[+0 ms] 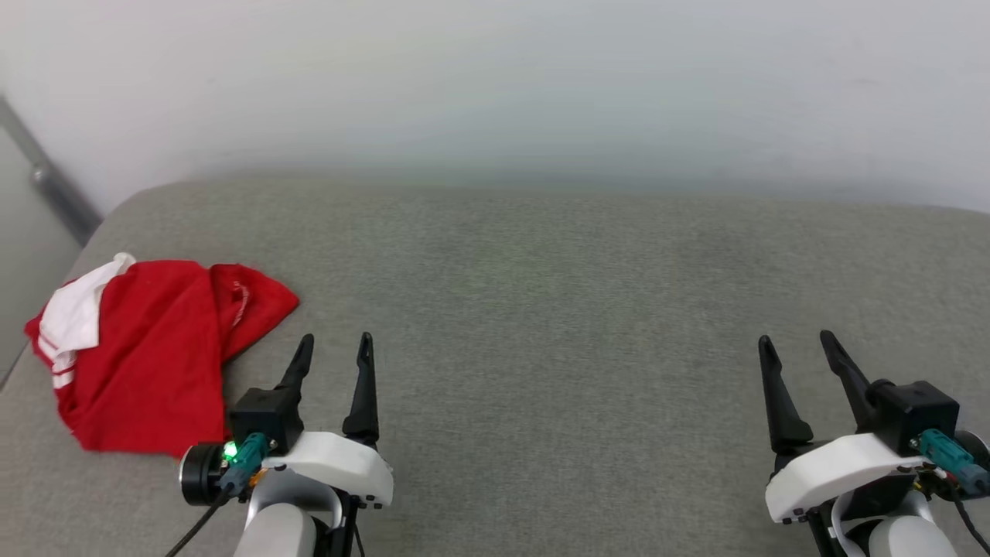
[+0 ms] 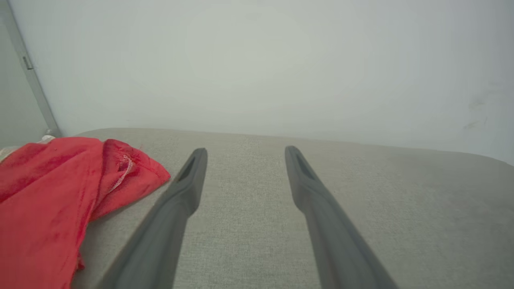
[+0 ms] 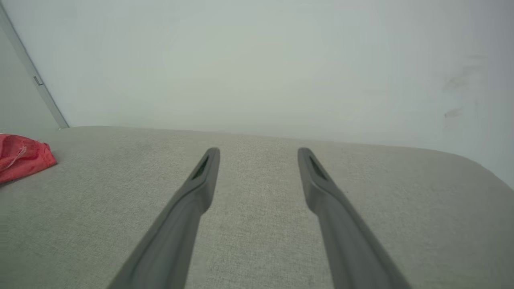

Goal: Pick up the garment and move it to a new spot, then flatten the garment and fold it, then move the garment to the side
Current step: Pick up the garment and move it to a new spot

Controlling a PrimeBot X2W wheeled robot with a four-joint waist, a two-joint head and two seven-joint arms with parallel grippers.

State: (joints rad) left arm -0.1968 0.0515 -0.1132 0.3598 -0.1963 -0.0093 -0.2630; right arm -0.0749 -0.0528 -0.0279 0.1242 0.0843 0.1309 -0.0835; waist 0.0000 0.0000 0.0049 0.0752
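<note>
Garment (image 1: 147, 348) sits in a rumpled red heap at the grey cushion's (image 1: 541, 309) left edge, just beside the left gripper (image 1: 336, 338). That one and the right gripper (image 1: 795, 337) are both spread, empty. Pick-up, flattening and folding all look undone.

Left gripper (image 1: 336, 338): two long dark fingers (image 2: 180, 200), tapering, narrow slot near each tip. White rounded shell (image 1: 340, 460) at base. Black boxy block (image 1: 267, 418) beside it. Teal plug (image 1: 247, 458), green light (image 1: 230, 451) lit, black round disc (image 1: 198, 473), black cable (image 1: 193, 530). Pale grey forearm (image 1: 278, 535). Right gripper (image 1: 797, 338): same dark fingers, white shell, black block, teal plug, dark cable.
</note>
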